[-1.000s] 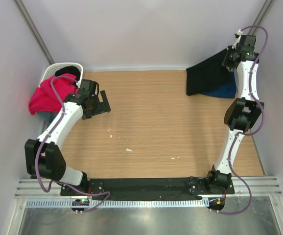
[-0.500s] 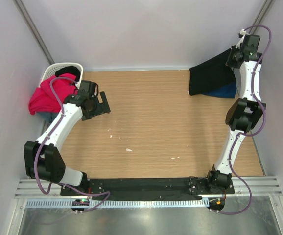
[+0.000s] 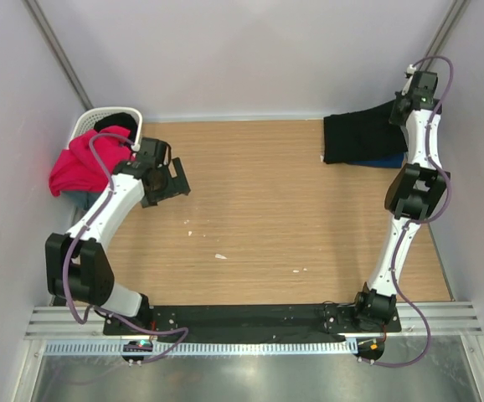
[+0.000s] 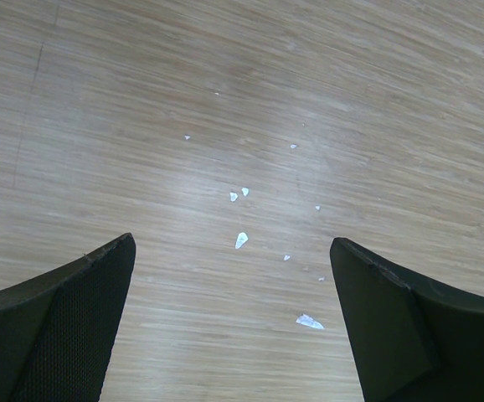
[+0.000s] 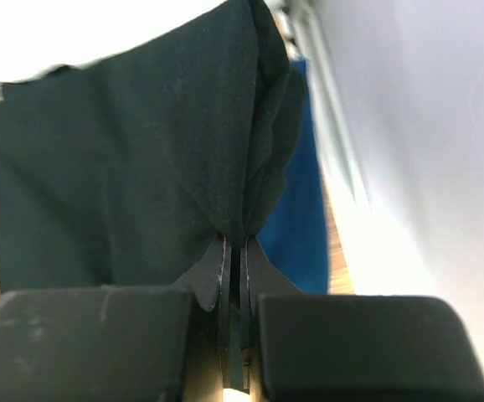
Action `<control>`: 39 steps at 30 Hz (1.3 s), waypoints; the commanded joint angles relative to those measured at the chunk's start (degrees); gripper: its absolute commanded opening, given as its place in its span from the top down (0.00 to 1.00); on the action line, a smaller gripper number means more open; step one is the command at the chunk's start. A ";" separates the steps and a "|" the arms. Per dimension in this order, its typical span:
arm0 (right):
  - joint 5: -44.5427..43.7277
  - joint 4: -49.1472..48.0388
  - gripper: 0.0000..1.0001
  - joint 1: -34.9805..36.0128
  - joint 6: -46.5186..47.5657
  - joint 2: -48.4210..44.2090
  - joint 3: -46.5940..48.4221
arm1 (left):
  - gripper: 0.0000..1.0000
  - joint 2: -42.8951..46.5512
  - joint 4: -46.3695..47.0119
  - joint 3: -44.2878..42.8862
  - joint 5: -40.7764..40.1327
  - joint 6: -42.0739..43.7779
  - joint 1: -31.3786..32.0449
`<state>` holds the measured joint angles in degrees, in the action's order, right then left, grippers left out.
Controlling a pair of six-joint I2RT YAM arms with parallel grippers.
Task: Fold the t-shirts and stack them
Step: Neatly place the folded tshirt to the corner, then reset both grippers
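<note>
Our right tool (image 5: 234, 251) clamped the black t-shirt (image 5: 125, 151), arm reaching far; our left tool (image 4: 232, 243) gaped above the tabletop (image 4: 225, 84).

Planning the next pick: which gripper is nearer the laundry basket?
Left. The left gripper hovers beside the basket; the right gripper is at the far-right corner, shut on the black t-shirt.

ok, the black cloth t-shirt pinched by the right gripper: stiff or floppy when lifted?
Likely floppy: the black cloth t-shirt hangs in folds from the shut right gripper. Probably light, since a pinch on one fold holds its raised part up. It might drag the navy blue cloth shirt lying under it.
</note>
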<state>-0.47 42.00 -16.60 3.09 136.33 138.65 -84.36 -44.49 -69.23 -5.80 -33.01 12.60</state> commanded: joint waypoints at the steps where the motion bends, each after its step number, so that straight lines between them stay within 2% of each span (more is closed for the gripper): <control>1: -6.55 -3.50 0.99 -0.80 2.97 1.12 2.24 | 0.00 -2.30 -0.33 -3.44 0.35 -0.12 -0.30; 8: -12.44 -6.23 0.98 -0.89 6.31 4.73 2.32 | 0.00 -4.85 -2.18 -6.88 0.88 0.14 -0.30; 9: -12.89 -6.05 0.93 -0.89 6.40 4.99 2.94 | 0.00 -4.68 -2.09 -6.88 1.06 -0.03 -0.38; 10: -13.50 -5.79 0.70 -0.89 6.57 5.00 3.12 | 0.00 -4.59 -2.09 -6.97 1.40 -0.12 -0.38; 12: -14.47 -5.35 0.43 -0.89 6.84 4.38 3.03 | 0.00 -3.98 -2.44 -7.32 1.23 -0.12 -0.30; 13: -15.78 -5.00 0.23 -0.80 7.01 3.08 3.03 | 0.00 -3.71 -2.70 -7.49 1.06 -0.03 -0.30; 15: -17.89 -4.47 0.05 -0.80 7.54 1.49 3.20 | 0.00 -3.01 -2.80 -8.29 0.44 0.58 -0.38; 16: -19.20 -4.21 0.00 -0.80 7.54 -0.43 3.12 | 0.00 -2.31 -2.80 -8.55 0.27 0.84 -0.38; 19: -21.06 -3.07 0.00 -0.54 6.23 -4.48 2.94 | 0.00 -0.73 -2.88 -9.87 -0.09 2.25 -0.38; 24: -7.83 -2.97 0.00 -0.01 0.87 -17.55 -4.15 | 0.00 3.22 -2.97 -10.84 -0.61 4.18 -0.38; 29: -0.34 -5.43 0.00 1.83 -4.74 -29.70 -13.83 | 0.00 10.43 1.50 -9.17 -0.17 6.29 -0.30; 30: 2.99 -6.22 0.00 1.92 -5.98 -34.07 -18.80 | 0.00 12.62 2.90 -9.34 -0.09 6.56 -0.47; 32: 3.89 -9.21 0.00 1.92 -9.76 -39.36 -24.71 | 0.00 14.47 4.58 -9.96 0.35 7.09 -0.65; 33: 3.81 -10.08 0.00 1.92 -10.99 -41.91 -31.09 | 0.00 16.31 6.33 -9.87 0.09 7.00 -0.91; 34: 3.90 -11.22 0.00 1.92 -12.83 -47.77 -34.55 | 0.00 17.11 7.30 -9.52 -1.04 6.48 -0.91; 35: 3.98 -11.76 0.01 1.92 -13.54 -50.61 -41.98 | 0.00 18.16 8.01 -7.78 -1.84 6.21 -1.00; 39: 6.17 -18.41 0.00 1.92 -17.32 -66.61 -61.79 | 0.00 23.70 10.64 -0.13 -3.51 5.07 -1.35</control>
<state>2.44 28.42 -14.41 -8.67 75.92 88.55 -62.89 -37.04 -74.24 -7.22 -27.90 11.79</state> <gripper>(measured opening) 0.996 0.996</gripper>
